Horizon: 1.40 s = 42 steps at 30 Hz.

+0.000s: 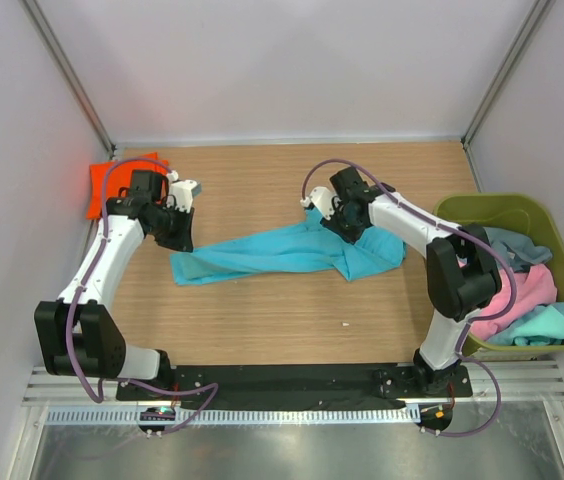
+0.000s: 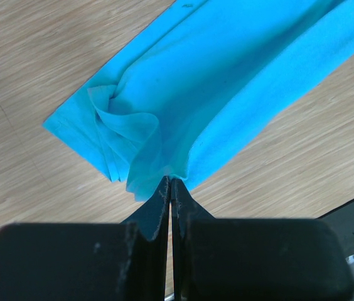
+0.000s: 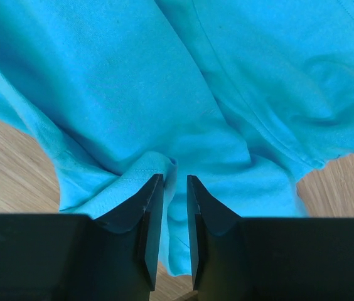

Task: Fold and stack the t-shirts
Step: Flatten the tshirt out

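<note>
A turquoise-blue t-shirt point(image 1: 282, 252) lies stretched in a long band across the middle of the table. My left gripper point(image 1: 180, 240) is shut on its left end; in the left wrist view the cloth point(image 2: 227, 81) bunches right at the closed tips point(image 2: 170, 180). My right gripper point(image 1: 347, 232) is down on the shirt's crumpled right part. Its jaws point(image 3: 175, 179) stand a narrow gap apart, with a fold of the turquoise cloth point(image 3: 164, 81) lying between them and a hemmed edge against the left finger. A folded orange t-shirt point(image 1: 107, 185) lies at the far left, behind the left arm.
An olive-green bin point(image 1: 482, 205) stands at the right edge beside the right arm. It holds a pink shirt point(image 1: 522, 290), a grey-blue one point(image 1: 517, 248) and a teal one point(image 1: 542, 325). White walls close the table at the back and sides.
</note>
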### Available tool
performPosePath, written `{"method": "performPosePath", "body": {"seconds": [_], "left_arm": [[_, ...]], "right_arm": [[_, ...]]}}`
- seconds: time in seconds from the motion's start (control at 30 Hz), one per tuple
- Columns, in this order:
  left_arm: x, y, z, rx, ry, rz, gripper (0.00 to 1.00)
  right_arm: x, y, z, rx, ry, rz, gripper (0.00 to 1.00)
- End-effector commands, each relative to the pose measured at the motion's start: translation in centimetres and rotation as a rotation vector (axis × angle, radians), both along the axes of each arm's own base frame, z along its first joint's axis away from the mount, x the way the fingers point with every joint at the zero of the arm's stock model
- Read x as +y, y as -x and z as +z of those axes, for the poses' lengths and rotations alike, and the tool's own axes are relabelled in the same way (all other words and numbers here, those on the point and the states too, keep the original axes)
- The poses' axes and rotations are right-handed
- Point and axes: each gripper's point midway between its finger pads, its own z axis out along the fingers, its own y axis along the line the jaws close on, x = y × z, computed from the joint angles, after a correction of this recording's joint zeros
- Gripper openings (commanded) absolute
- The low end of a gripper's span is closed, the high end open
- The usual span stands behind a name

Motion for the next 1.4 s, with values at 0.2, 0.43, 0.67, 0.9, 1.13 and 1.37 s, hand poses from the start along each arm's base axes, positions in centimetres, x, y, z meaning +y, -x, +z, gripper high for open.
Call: {"method": "performPosePath", "body": {"seconds": [0.2, 0.43, 0.67, 0.9, 1.13, 1.37], "left_arm": [[0.1, -1.1, 1.4, -0.054, 0.014, 0.010, 0.00], [0.2, -1.0, 1.4, -0.052, 0.012, 0.015, 0.00], [0.1, -1.2, 1.4, -0.056, 0.018, 0.021, 0.00], [1.2, -3.4, 5.0, -0.171, -0.031, 0.011, 0.00], [2.6, -7.9, 13.0, -0.418, -0.091, 0.040, 0.00], [3.4, -11.4, 21.6, -0.612, -0.090, 0.107, 0.00]], "right_arm": [[0.9, -0.2, 0.6, 0.015, -0.052, 0.008, 0.26], [1.2, -0.1, 0.3, 0.045, -0.060, 0.021, 0.24], [0.8, -0.3, 1.4, 0.010, -0.054, 0.023, 0.08], [-1.7, -4.8, 11.1, -0.287, -0.001, -0.020, 0.01], [-4.7, -8.3, 25.3, -0.630, -0.057, -0.151, 0.02], [-7.4, -6.8, 34.6, -0.895, -0.146, -0.279, 0.01]]}}
